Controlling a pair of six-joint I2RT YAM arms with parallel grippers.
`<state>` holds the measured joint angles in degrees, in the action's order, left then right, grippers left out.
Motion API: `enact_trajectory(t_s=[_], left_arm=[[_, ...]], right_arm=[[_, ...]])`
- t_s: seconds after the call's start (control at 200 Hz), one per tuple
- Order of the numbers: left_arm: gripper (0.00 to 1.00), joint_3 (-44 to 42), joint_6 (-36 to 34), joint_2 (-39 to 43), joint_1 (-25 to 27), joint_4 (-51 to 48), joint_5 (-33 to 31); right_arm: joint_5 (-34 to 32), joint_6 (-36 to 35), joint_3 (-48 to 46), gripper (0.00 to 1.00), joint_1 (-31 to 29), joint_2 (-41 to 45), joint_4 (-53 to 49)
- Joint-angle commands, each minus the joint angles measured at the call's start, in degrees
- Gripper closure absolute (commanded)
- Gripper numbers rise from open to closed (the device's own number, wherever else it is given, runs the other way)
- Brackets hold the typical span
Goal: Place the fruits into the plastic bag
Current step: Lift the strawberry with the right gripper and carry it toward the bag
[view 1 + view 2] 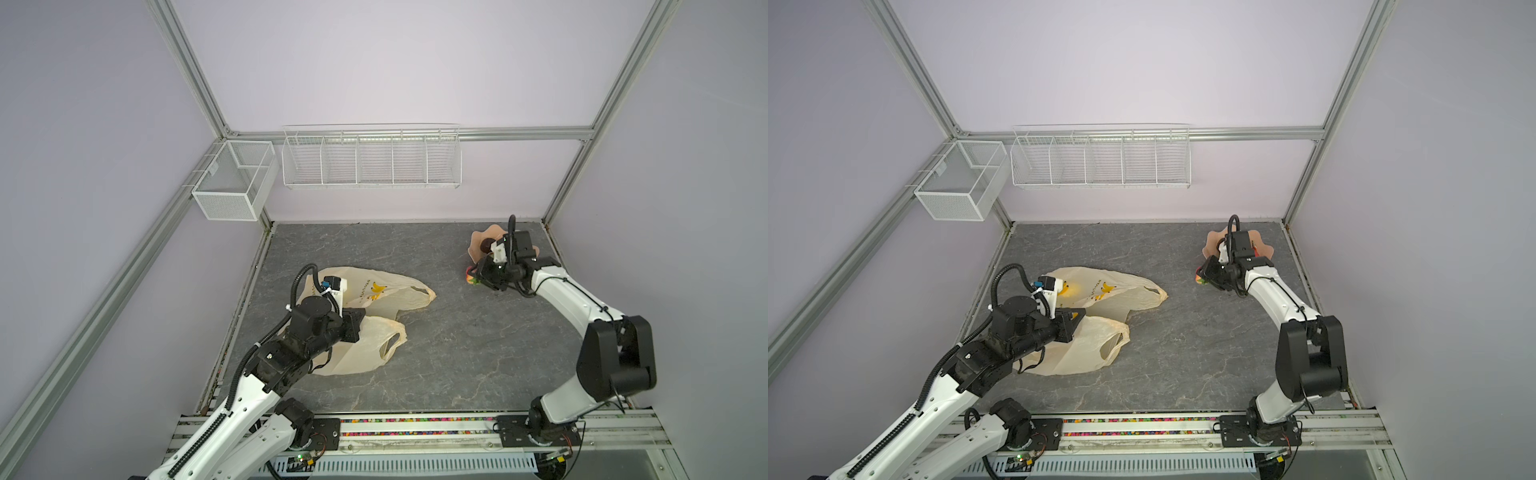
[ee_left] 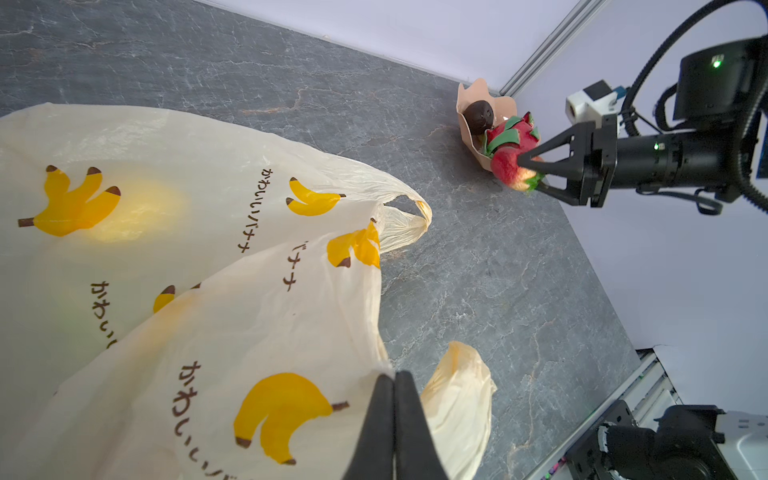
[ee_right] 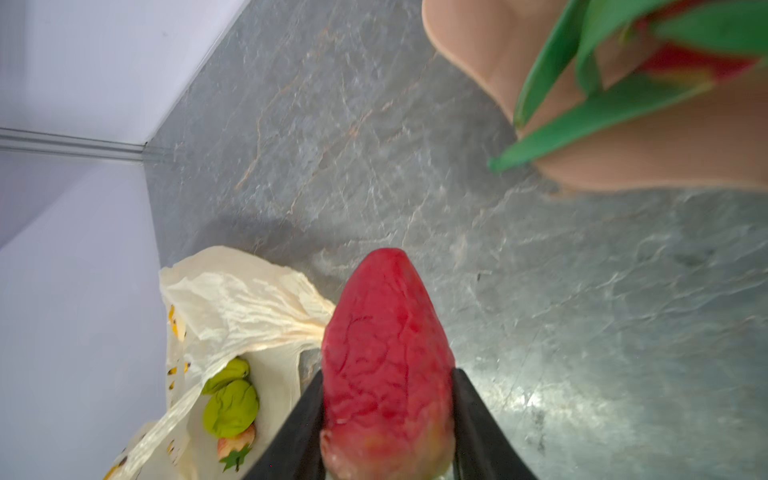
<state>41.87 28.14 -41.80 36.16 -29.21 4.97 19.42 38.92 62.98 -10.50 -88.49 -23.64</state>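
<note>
Within the right tool (image 2: 533, 174) sits a clamped strawberry (image 2: 508, 168).

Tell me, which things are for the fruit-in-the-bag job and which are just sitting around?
For the job:
plastic bag, pinched by the left end effector
strawberry in the right end effector
dragon fruit and dark brown ball in the peach bowl
green lumpy fruit and small strawberry, already bagged

Just sitting around:
wire rack
mesh basket

Bare tabletop (image 1: 457, 340) lies unobstructed between the plastic bag (image 1: 365, 345) and the bowl (image 1: 480, 239). The bag mouth (image 3: 274, 374) appears open toward that gap, handles (image 1: 429, 296) flanking it.
</note>
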Motion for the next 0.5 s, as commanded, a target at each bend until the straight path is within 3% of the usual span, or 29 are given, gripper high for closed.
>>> enact_trajectory(t_s=[0.0,0.3,0.495], left_arm=[[1.0,0.05,-0.72,0.23,-0.13,-0.5,0.64],[1.0,0.23,-0.72,0.43,-0.13,-0.76,1.36],[1.0,0.23,-0.72,0.71,-0.13,-1.02,1.81]], right_arm=[[6.57,7.99,-6.36,0.64,-0.92,4.88,11.03],[8.54,18.38,-23.22,0.65,-5.66,11.68,23.2],[8.09,23.42,-27.43,0.65,-8.94,9.86,31.63]])
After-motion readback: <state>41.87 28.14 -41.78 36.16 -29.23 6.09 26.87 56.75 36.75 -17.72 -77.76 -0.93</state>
